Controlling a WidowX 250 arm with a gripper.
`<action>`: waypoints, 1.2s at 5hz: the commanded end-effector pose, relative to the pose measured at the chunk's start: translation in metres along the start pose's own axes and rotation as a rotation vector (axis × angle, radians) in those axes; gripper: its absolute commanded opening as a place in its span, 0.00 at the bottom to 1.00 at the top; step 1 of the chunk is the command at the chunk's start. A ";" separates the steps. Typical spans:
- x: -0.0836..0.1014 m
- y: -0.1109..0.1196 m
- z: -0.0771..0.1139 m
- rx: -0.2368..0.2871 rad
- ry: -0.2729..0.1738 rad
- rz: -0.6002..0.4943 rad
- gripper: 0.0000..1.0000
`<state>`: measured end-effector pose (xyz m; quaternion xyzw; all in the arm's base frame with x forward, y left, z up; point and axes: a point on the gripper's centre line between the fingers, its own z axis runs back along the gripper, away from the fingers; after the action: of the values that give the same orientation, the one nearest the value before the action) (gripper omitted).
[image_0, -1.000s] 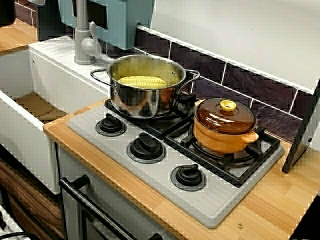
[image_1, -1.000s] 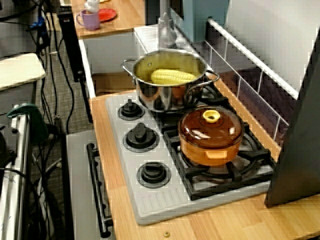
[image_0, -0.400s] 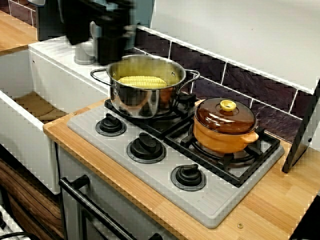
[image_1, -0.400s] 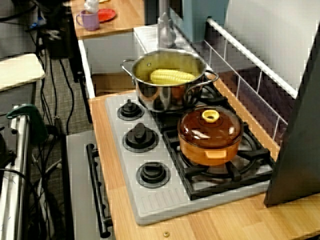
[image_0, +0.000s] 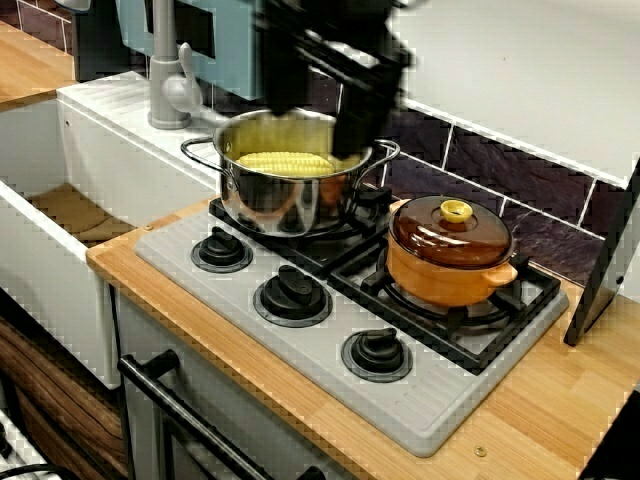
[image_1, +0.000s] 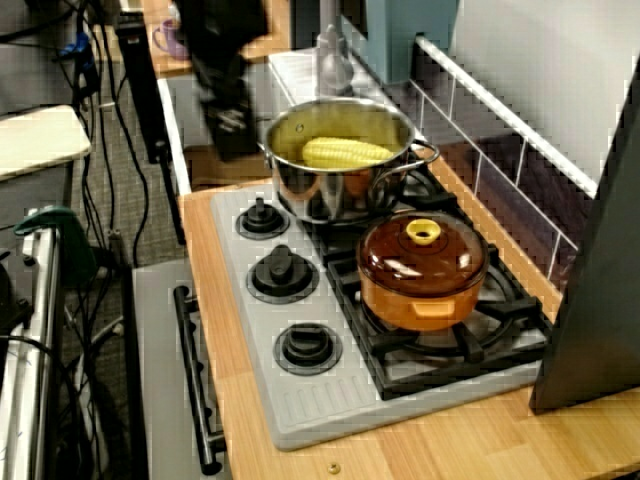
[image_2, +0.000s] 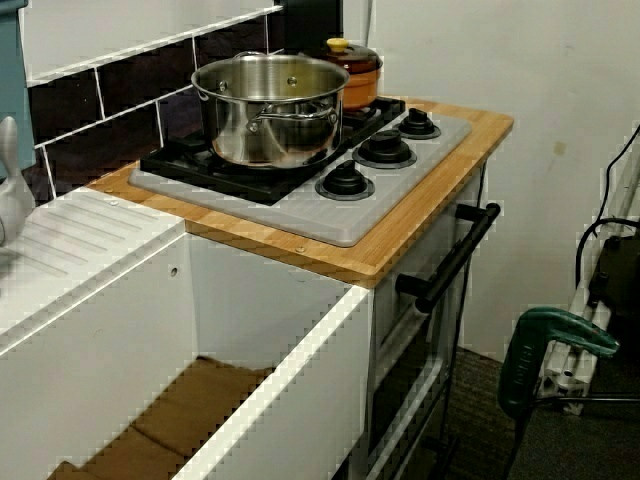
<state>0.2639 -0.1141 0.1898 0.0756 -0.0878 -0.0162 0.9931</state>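
Fingers blurred, can't tell if open or clenched; dark gripper (image_0: 340, 110) hangs near round shiny steel pot (image_0: 292, 195) w/ yellow corn cob (image_0: 285, 162) inside; lidded brown ceramic pot (image_0: 450, 255) beside it.

In the view from the front of the stove, the dark, motion-blurred robot arm (image_0: 330, 80) was absent a second ago, then showed at upper left. It now fills the upper middle, over the far rim of the shiny steel pot (image_0: 290, 190). In the view along the worktop, the arm (image_1: 225, 75) has entered at upper left, hiding the pot's left handle.

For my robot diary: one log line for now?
end effector: blurred, jaws unclear | nearest: steel pot | inside: corn | beside: lidded brown pot
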 end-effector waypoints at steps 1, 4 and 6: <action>0.054 -0.023 0.006 0.003 -0.162 -0.019 1.00; 0.105 -0.026 -0.016 -0.111 -0.120 -0.057 1.00; 0.110 -0.028 -0.033 -0.153 -0.082 -0.039 1.00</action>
<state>0.3721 -0.1408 0.1508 0.0102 -0.0970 -0.0455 0.9942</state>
